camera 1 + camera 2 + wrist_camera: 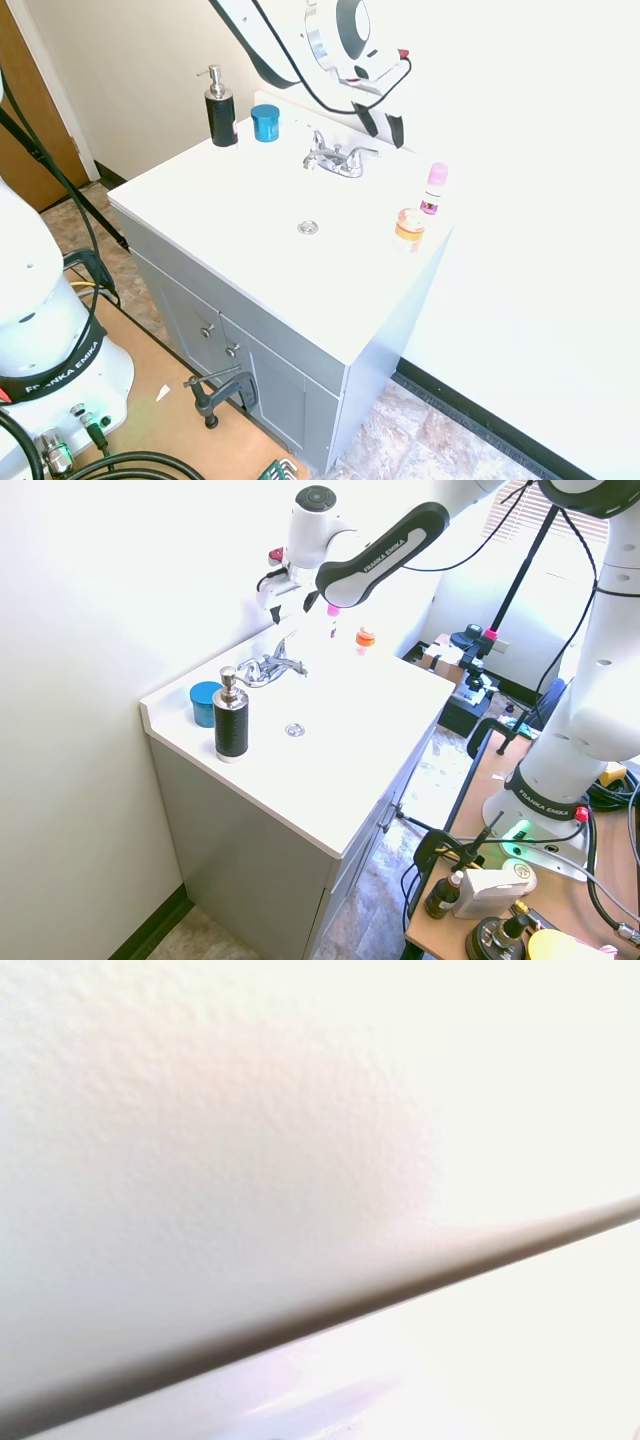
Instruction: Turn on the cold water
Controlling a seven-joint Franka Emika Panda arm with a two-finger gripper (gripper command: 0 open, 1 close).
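A small chrome two-lever faucet [335, 157] [268, 667] stands at the back of the white sink top [230, 200]. Its right-hand slim lever [362, 153] is the cold tap; no water runs from the spout. My gripper [381, 125] [287, 602] hangs just above and behind that lever, close to the wall. It is open, its two dark fingers [395, 130] apart with nothing between them and not touching the lever. The wrist view shows only blurred wall and the white backsplash edge [420, 1290].
A black soap dispenser [220, 110] and a blue jar [265, 122] stand left of the faucet. A pink-capped bottle [434, 188] and an orange-lidded jar [409, 228] sit near the right edge. The chrome drain ring [308, 228] lies in front of the faucet.
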